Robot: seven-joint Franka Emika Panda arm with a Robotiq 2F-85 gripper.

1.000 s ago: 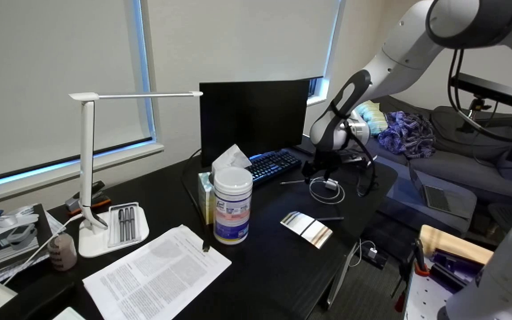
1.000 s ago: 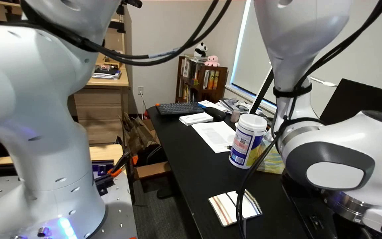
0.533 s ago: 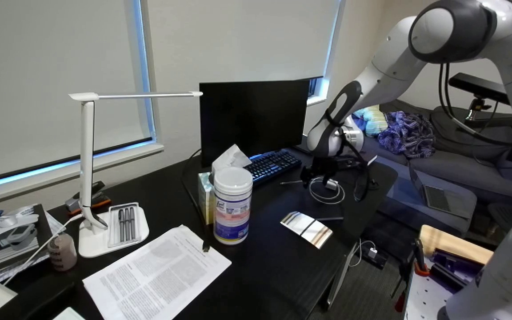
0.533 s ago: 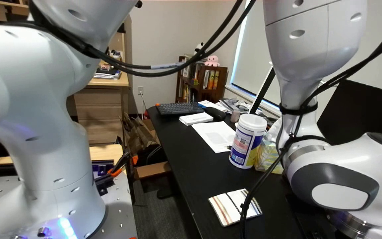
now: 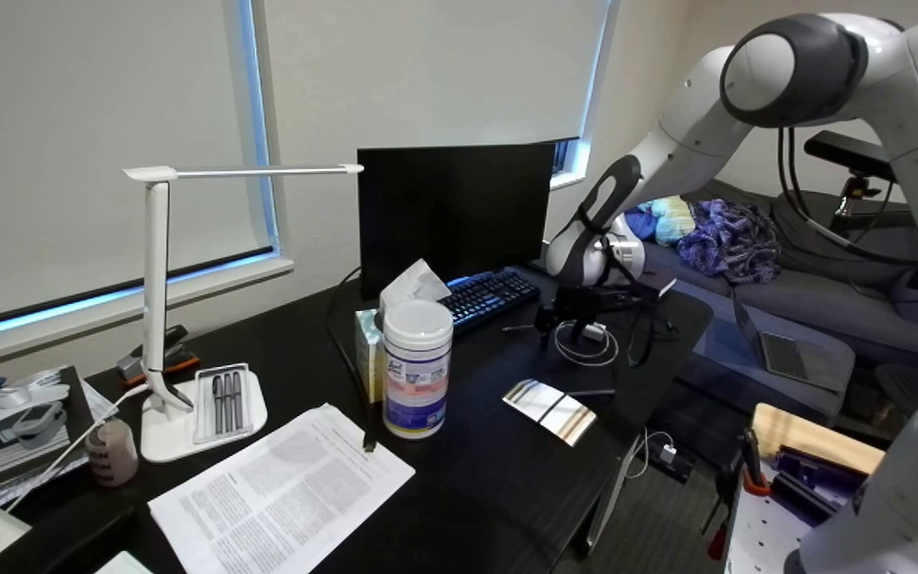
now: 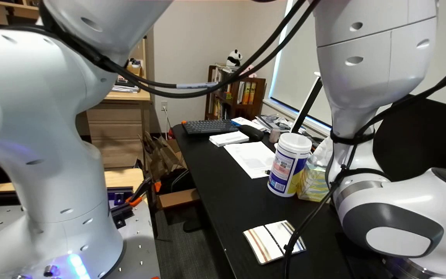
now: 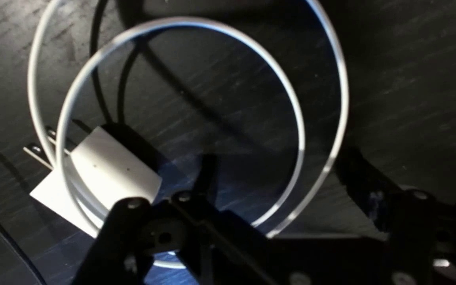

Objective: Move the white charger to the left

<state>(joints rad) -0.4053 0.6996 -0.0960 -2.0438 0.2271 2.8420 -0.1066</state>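
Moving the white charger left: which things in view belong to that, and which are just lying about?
Part of the job:
white charger on the desk
white cord looped over it
open gripper

Just lying about:
wipes tub
tissue box
desk lamp
papers
monitor
lit keyboard
white plug at floor level

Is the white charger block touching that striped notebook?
Apart. In an exterior view, black desk shows plainly between the white charger block and the striped notebook.

Wrist view: white charger [image 7: 113,168] part-hidden behind gripper [image 7: 279,164] | cable [image 7: 344,95] cut off at top edge | in an exterior view, monitor [image 6: 420,143] cropped at right | in an exterior view, printed sheets [image 5: 280,486], text illegible
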